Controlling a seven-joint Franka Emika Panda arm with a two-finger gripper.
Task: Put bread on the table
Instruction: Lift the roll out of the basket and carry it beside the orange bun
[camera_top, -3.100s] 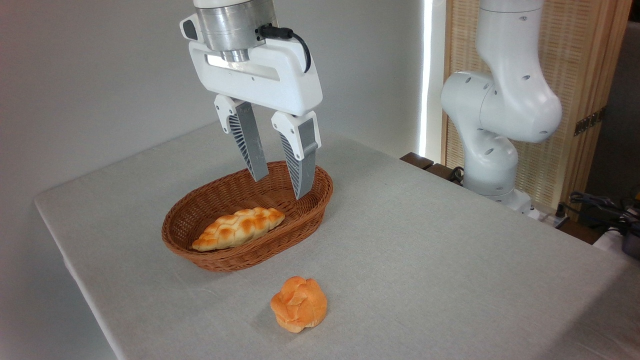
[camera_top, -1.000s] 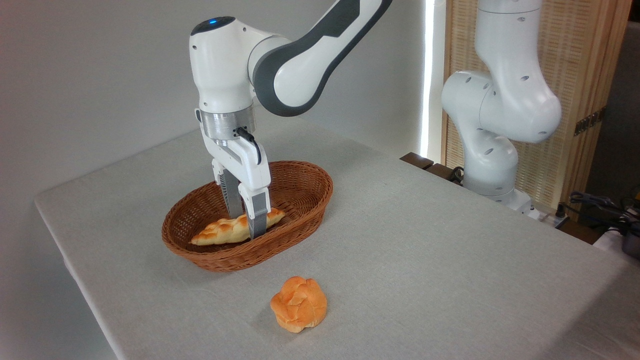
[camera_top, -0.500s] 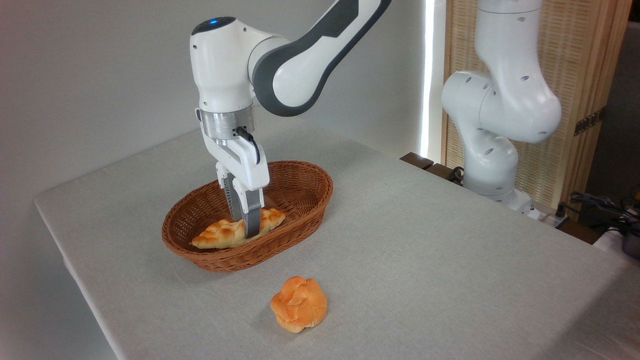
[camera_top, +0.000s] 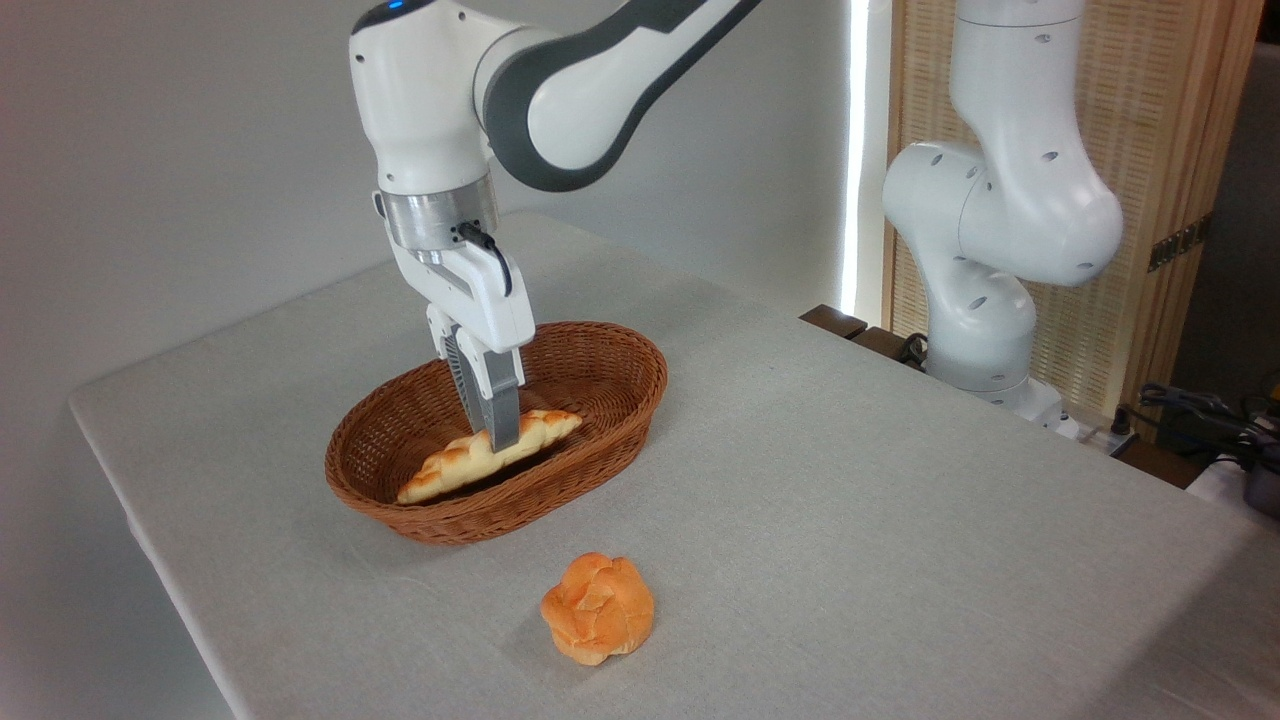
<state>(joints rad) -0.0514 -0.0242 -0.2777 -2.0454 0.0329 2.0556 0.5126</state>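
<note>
The long, flat, braided loaf of pale golden bread is inside the brown oval wicker basket, but it is not lying flat now. Half a second ago it lay on the basket floor; now its right end is lifted up higher and its left end points down toward the near wall of the basket. Whether that low tip still touches the basket cannot be told. The robot's white hand with grey fingers is pinched shut on the bread near its middle, a bit toward the right end, with the fingers pointing down. The front finger partly hides the one behind it. The hand has gone up since the picture before, and the white and grey arm above it has gone up too, so its top with the blue light is almost at the edge of the picture. Three seconds ago the hand hung open high over the basket and the bread lay alone. The basket has stayed in the same place on the big worktop covered in light grey-white cloth. The small round orange knotted roll sits on the cloth in front of the basket, well apart from it, and has not moved.
</note>
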